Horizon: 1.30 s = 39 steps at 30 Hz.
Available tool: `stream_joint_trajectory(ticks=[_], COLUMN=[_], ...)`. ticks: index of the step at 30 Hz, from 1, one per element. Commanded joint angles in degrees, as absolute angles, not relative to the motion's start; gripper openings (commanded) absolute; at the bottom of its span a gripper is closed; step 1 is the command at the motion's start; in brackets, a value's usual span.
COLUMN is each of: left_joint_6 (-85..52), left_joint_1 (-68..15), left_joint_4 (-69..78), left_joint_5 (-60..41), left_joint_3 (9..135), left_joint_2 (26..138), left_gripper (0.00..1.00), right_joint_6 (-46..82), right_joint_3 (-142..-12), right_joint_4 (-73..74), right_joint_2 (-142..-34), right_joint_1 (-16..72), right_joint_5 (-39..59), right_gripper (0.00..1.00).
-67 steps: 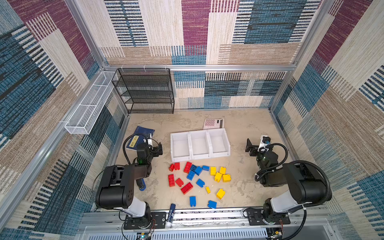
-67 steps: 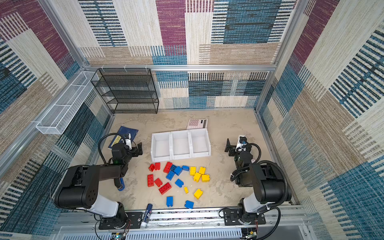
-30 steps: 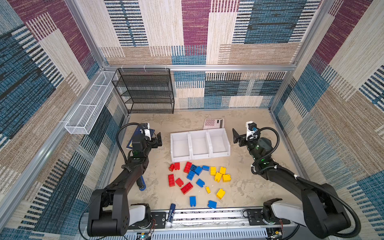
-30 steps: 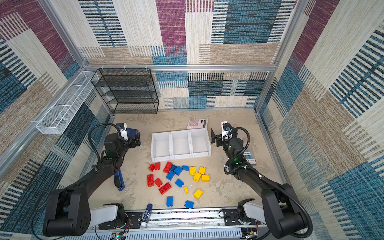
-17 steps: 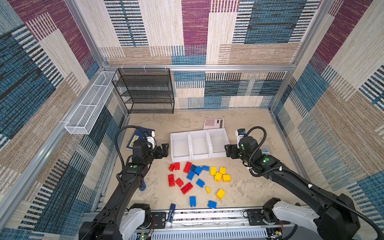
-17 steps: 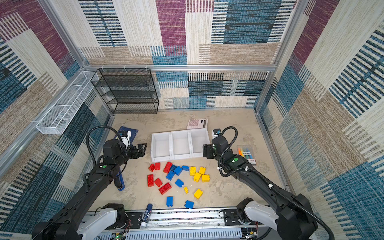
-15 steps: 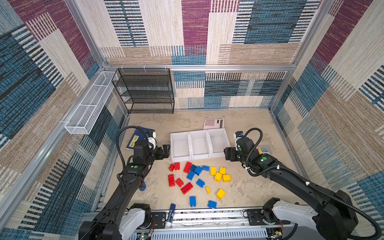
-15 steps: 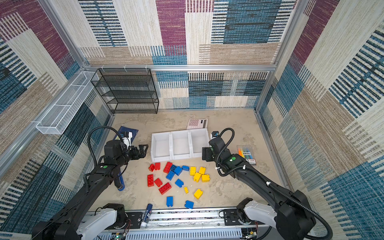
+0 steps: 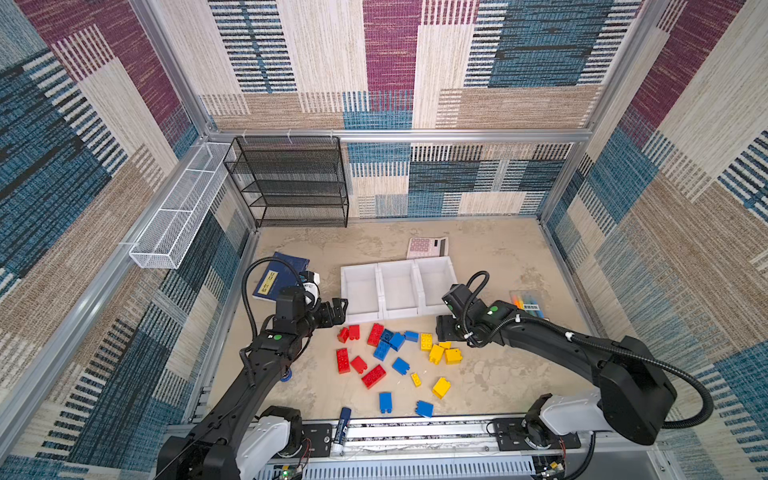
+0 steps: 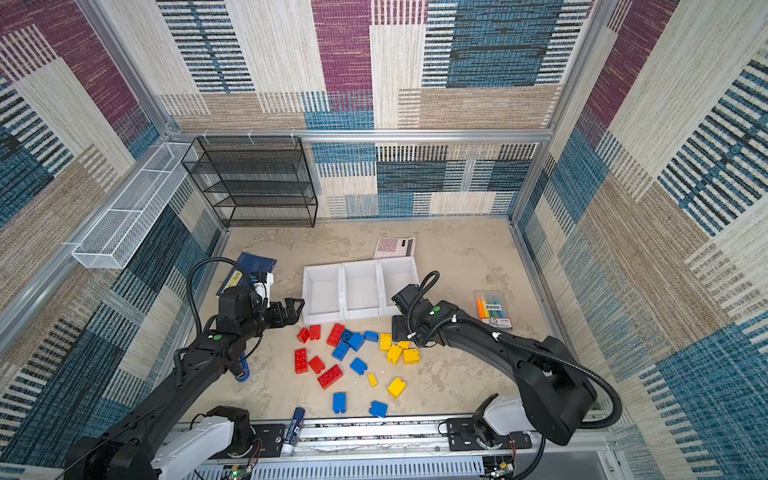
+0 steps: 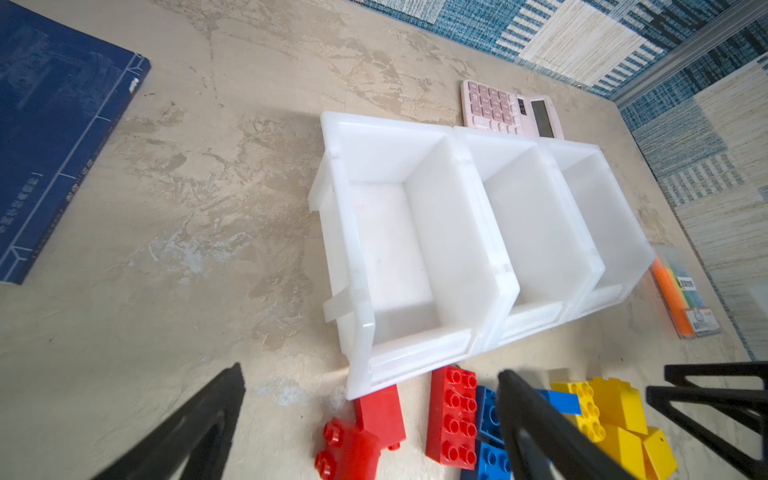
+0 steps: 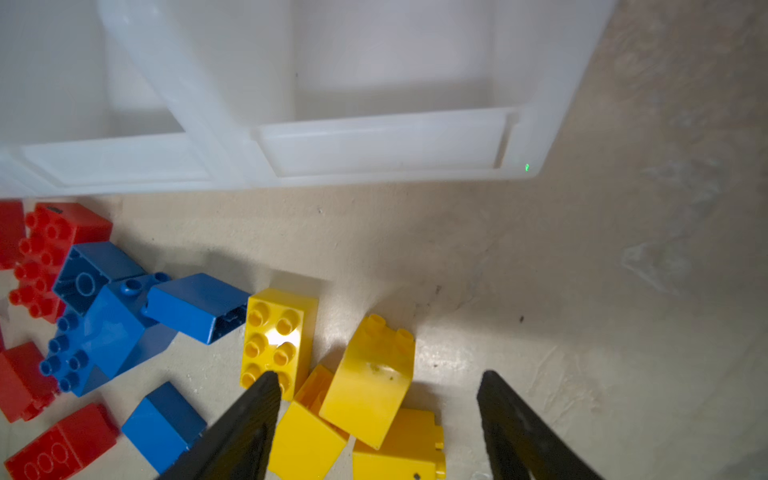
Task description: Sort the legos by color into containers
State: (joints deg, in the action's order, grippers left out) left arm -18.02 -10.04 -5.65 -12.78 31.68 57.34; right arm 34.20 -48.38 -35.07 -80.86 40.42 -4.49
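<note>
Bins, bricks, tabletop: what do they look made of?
Bins: likely moulded plastic, white, slightly translucent, satin; light glows through the walls.
Bricks: hard glossy plastic, seemingly; a glare spot sits on a yellow one's studs.
Tabletop: matte, beige, mottled like stone or plaster; possibly a printed sheet, cannot tell.

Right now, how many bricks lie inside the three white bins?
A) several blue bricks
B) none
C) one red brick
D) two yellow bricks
B: in both top views the bins show only bare white insides, and the bricks all lie on the table in front of them.
</note>
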Motion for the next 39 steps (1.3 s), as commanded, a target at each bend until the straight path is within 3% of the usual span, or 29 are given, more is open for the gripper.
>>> stream_joint_trajectory(ticks=[1, 5, 14, 21, 28, 33, 39], left_joint_6=[-19.21, -19.05, -19.59, -19.85, -20.34, -22.35, -25.76], left_joint_1=[-10.93, -11.36, -11.88, -12.13, -12.30, -12.57, -12.74], left_joint_4=[-4.18, -3.64, -4.08, -4.31, -4.63, -5.08, -7.67], left_joint_5=[-11.86, -11.15, -11.62, -10.46, -9.94, -11.12, -10.16], left_joint_3=[30.82, 29.96, 30.76, 30.39, 30.49, 30.33, 31.46], left_joint_2=[57.25, 57.76, 58.84, 57.94, 57.74, 57.01, 56.99], left_gripper=[0.97, 0.97, 0.95, 0.95, 0.95, 0.95, 0.99], right_joint_6=[35.51, 34.56, 33.18, 32.55, 28.51, 21.02, 14.88], right_joint_3=[-48.92, -50.24, -50.79, -51.12, -57.31, -69.81, -75.67], right_joint_4=[-35.88, -36.00, -36.82, -36.68, -37.92, -38.58, -34.88], right_joint_2=[-82.62, -85.27, -87.57, -88.16, -88.55, -92.03, -98.35], right_joint_1=[40.78, 40.78, 40.87, 40.87, 40.32, 35.95, 30.20], right_joint_5=[-3.19, -2.53, -2.40, -2.50, -4.73, -7.81, -7.66], right_gripper=[0.75, 0.63, 0.54, 0.40, 0.36, 0.35, 0.35])
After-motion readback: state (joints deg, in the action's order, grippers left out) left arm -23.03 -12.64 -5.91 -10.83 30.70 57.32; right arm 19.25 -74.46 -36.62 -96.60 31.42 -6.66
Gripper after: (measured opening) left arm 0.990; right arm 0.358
